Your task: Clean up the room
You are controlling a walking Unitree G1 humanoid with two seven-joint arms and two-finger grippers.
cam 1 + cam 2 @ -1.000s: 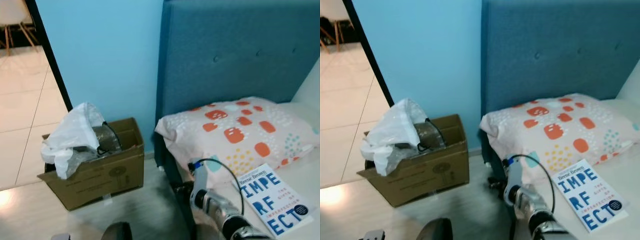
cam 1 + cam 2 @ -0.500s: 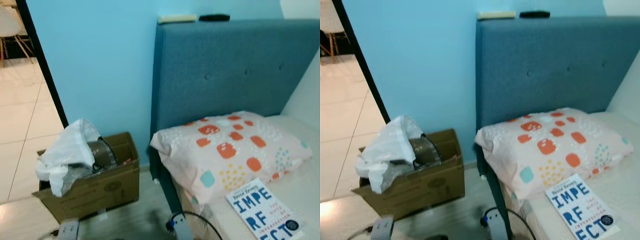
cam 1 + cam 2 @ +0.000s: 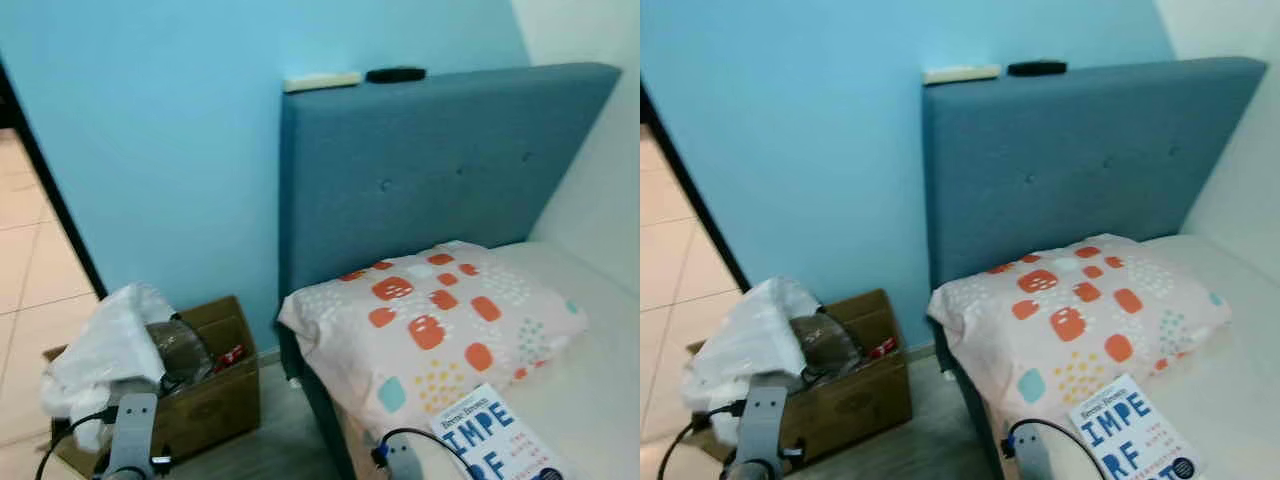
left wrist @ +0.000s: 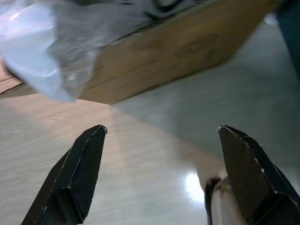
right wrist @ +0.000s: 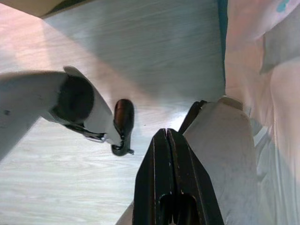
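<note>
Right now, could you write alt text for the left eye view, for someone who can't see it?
A bed with a blue padded headboard stands against a light blue wall, with a spotted pillow and a book lying on it. Beside the bed on the floor sits an open cardboard box stuffed with a white plastic bag.

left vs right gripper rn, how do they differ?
The left gripper has its fingers spread wide apart with nothing between them; the right gripper has its fingers pressed together, also holding nothing. The left looks at the cardboard box and its white plastic bag; the right hangs beside the bed edge. Both hang low over the pale wood floor.
</note>
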